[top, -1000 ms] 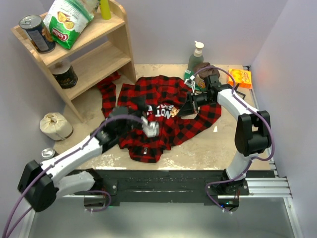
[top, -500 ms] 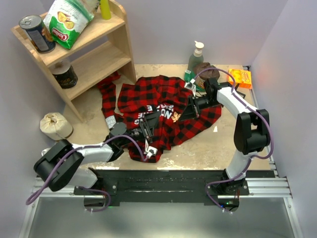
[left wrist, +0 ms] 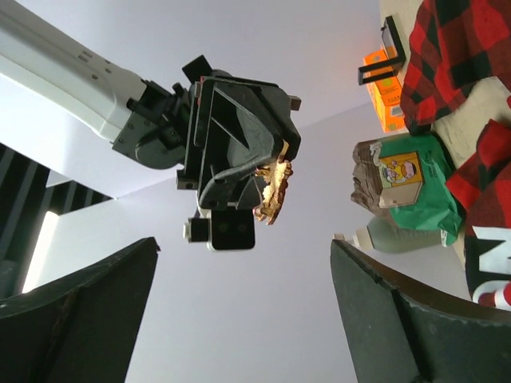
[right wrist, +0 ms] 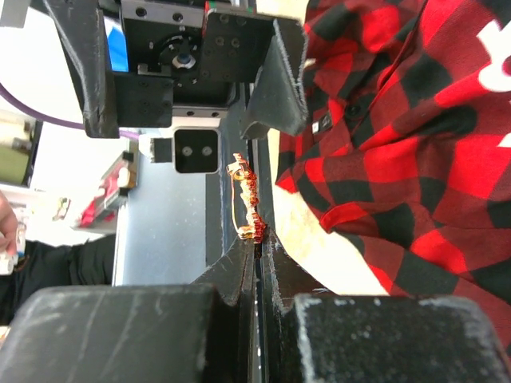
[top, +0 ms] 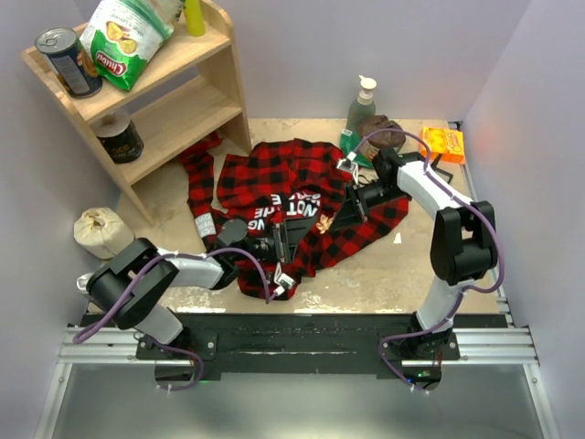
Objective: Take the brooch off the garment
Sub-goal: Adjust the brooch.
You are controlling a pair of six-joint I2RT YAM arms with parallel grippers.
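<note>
removal of the brooch (right wrist: 244, 199) appears to be at its closing stage. the right gripper (right wrist: 255, 243) has its fingers (right wrist: 279, 267) pressed together on one end of the brooch, pinching it by the edge. the rest of the brooch stands out past the fingertips. neither wrist view shows cloth attached to it. in the left wrist view it shows against the bare wall, apart from the shirt (top: 302, 169). in the overhead view the brooch shows as a small golden piece at the right gripper's fingertips.

the shirt lies crumpled in the middle of the table (top: 393, 270). the right gripper is over its right part, near the patch with white letters.

the left gripper (top: 281, 249) lies low at the near edge of the shirt, fingers spread wide, holding nothing. it points toward the right gripper, with the brooch roughly in line between its two fingers.

step in hand, as judged: carry the freed brooch clear of the shirt.

next move calls for:
- a firm pinch, since the grip is on a narrow edge and the piece could twist out.
- a path away from the cloth, so that no part of the brooch snags the fabric.
- a set-down on bare table beside the shirt, or a transfer to the open left gripper. which is intended cannot be told.
</note>
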